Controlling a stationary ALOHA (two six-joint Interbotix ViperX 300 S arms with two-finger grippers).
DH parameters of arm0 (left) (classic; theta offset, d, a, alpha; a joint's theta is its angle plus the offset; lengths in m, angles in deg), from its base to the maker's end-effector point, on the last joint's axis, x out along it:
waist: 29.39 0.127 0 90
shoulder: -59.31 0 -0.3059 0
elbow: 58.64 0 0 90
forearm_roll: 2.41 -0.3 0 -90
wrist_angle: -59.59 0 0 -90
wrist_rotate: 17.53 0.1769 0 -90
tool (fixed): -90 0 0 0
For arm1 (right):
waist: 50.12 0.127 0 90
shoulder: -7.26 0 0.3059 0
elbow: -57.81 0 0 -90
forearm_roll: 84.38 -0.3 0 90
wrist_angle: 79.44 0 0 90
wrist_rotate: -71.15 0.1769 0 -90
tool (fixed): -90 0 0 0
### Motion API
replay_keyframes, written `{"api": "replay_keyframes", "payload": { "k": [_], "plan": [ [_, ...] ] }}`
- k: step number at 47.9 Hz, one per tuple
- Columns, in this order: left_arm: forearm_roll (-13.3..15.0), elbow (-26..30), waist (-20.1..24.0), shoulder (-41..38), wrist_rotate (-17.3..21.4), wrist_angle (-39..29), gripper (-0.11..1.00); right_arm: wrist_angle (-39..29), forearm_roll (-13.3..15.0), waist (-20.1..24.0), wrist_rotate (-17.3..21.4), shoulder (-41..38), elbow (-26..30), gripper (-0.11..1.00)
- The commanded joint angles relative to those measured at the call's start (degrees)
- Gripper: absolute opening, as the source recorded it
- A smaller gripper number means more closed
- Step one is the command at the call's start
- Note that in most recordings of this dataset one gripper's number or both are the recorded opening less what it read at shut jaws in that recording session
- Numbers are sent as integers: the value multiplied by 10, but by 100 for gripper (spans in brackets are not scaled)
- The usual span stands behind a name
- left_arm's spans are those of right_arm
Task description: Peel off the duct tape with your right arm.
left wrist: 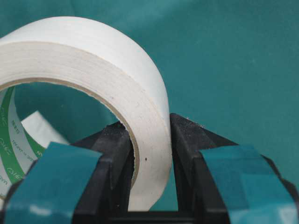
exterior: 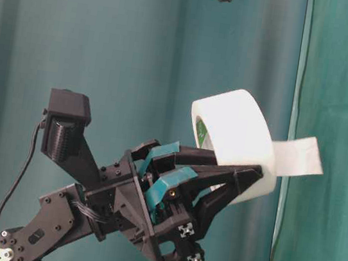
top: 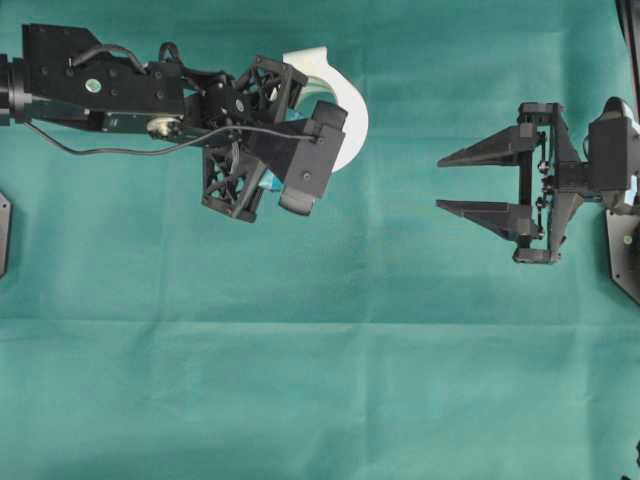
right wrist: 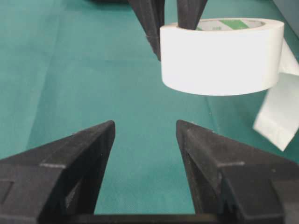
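The duct tape (top: 352, 120) is a white roll with a green-printed core, held up off the green cloth. My left gripper (left wrist: 149, 126) is shut on the roll's wall, one teal-padded finger inside the ring and one outside. A loose white end strip (exterior: 296, 157) hangs free from the roll's far side, and the right wrist view shows this strip (right wrist: 280, 112) at the right. My right gripper (top: 440, 183) is open and empty, its pointed black fingers aimed at the roll from well to the right. In its own wrist view, the right gripper (right wrist: 145, 123) is short of the roll (right wrist: 222, 58).
A green cloth (top: 320, 400) covers the table, with a crease running across it. Black arm mounts sit at the left edge (top: 3, 232) and the right edge (top: 625, 255). A green curtain (exterior: 76, 39) hangs behind.
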Motion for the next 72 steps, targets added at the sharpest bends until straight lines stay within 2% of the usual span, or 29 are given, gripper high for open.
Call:
{"api": "replay_keyframes", "payload": {
  "k": [1,22,39,56,72],
  "plan": [
    [2,13,-12,11,-1,8,20,5,1,1,1,4,4,22],
    [3,-21,-52,9,-3,52,20,5,1,1,1,4,4,22],
    [3,-46,-70,10,-54,73,20,5,1,1,1,4,1,22],
    [2,-47,-113,8,-57,74,20,5,1,1,1,4,1,22],
    [3,-51,-130,-20,-73,85,20,5,1,4,2,4,1,22]
  ]
}}
